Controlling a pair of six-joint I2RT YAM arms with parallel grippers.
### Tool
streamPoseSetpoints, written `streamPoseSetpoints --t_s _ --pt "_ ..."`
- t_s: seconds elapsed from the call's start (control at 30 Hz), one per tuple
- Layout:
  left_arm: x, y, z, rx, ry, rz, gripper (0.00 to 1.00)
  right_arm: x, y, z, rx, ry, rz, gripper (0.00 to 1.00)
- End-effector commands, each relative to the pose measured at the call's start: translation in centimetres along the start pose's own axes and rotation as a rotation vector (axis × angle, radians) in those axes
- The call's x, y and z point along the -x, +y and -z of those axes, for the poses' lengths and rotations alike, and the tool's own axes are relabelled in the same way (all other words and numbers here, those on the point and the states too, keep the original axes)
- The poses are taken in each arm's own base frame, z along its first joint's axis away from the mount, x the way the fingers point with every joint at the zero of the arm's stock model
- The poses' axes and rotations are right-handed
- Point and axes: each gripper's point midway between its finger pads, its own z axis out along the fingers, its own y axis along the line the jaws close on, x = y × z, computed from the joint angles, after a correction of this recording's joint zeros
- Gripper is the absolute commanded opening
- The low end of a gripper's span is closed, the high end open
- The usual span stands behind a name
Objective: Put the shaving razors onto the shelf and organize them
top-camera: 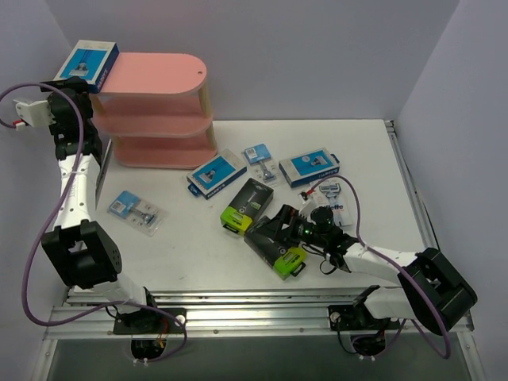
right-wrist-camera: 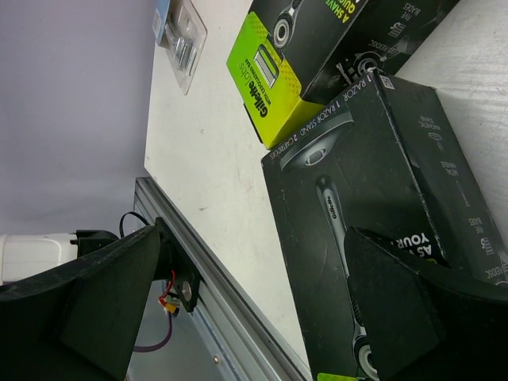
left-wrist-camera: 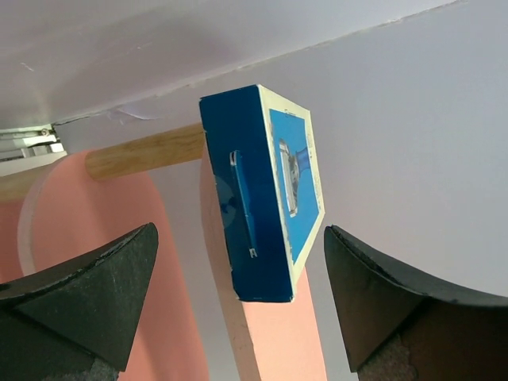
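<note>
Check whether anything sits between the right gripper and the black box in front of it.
Nothing visible does. The right gripper is open and right at the black box, with no pack in the gap. The other black box lies just beyond it, not in between.

Pink three-tier shelf (top-camera: 163, 71) stands far left on the table, oval boards stacked on pale posts. Top blue-and-white box (top-camera: 86, 65) sits on the top board's left end, overhanging the edge. Middle blue-and-white box (top-camera: 216, 175) lies flat just right of the shelf's foot, right blue-and-white box (top-camera: 309, 167) further right. Far black box (top-camera: 247, 205) and near black box (top-camera: 279, 252) lie side by side, seemingly touching, lime ends nearest. Left blister pack (top-camera: 136, 209) sits alone, centre blister pack (top-camera: 259, 159) between the flat blue boxes
</note>
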Motion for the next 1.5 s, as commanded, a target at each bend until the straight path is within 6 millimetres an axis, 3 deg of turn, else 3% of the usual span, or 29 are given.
streamPoseSetpoints --t_s 0.0,0.2,0.23,0.27,0.33,0.37,0.5,0.8,0.83,0.87,0.9,1.0,1.03,1.23,1.27,1.4,1.47 --pt "1.2 -0.4 1.4 -0.002 0.008 -0.026 0.94 -1.3 -2.7 0.7 -0.095 0.025 -0.027 0.98" --pt "2.0 0.3 3.3 0.016 0.017 -0.052 0.94 -1.0 -2.3 1.3 -0.096 0.009 -0.019 0.98" --pt "2.6 -0.3 4.3 0.006 0.011 -0.051 0.94 -1.0 -2.3 1.3 -0.097 0.010 -0.016 0.98" --pt "2.9 0.3 4.7 0.017 0.000 -0.055 0.94 -0.9 -2.2 1.4 -0.096 0.007 -0.011 0.98" --pt "4.4 -1.1 6.8 -0.025 -0.027 -0.047 0.94 -0.9 -2.1 1.6 -0.101 0.008 -0.003 0.98" --pt "4.5 -0.6 7.2 -0.018 -0.029 -0.060 0.94 -0.9 -2.2 1.7 -0.108 0.011 -0.002 0.98" --pt "6.2 -2.5 11.3 -0.076 -0.024 -0.097 0.94 -0.8 -1.8 1.9 -0.101 0.014 0.016 0.98" --pt "3.8 -2.0 18.6 -0.163 0.141 -0.208 0.95 1.4 0.5 1.9 -0.106 0.004 0.105 0.98" --pt "3.5 -1.7 19.3 -0.165 0.160 -0.222 1.00 1.7 0.7 2.0 -0.111 0.000 0.111 0.98" --pt "2.3 -0.9 20.1 -0.171 0.202 -0.242 0.91 1.7 0.7 2.0 -0.119 0.003 0.119 0.98" --pt "2.5 -1.0 21.4 -0.197 0.209 -0.260 0.83 2.2 1.2 2.0 -0.112 -0.006 0.129 0.98" --pt "0.4 0.8 23.8 -0.207 0.308 -0.321 0.16 2.7 1.3 2.0 -0.131 -0.009 0.139 0.98" --pt "-0.2 1.4 24.5 -0.200 0.337 -0.342 0.03 3.1 1.8 2.0 -0.126 -0.015 0.144 0.98" --pt "-5.3 6.5 29.2 -0.228 0.609 -0.515 0.03 4.4 2.5 2.0 -0.152 -0.034 0.163 0.98" --pt "-5.9 7.5 29.6 -0.221 0.639 -0.525 0.12 4.7 2.8 2.0 -0.153 -0.043 0.164 0.98" --pt "-9.2 13.4 31.1 -0.139 0.787 -0.517 0.29 5.4 2.7 1.5 -0.173 -0.063 0.153 0.98" --pt "-10.5 15.3 31.5 -0.102 0.840 -0.480 0.32 5.7 2.7 1.1 -0.173 -0.071 0.147 0.98"
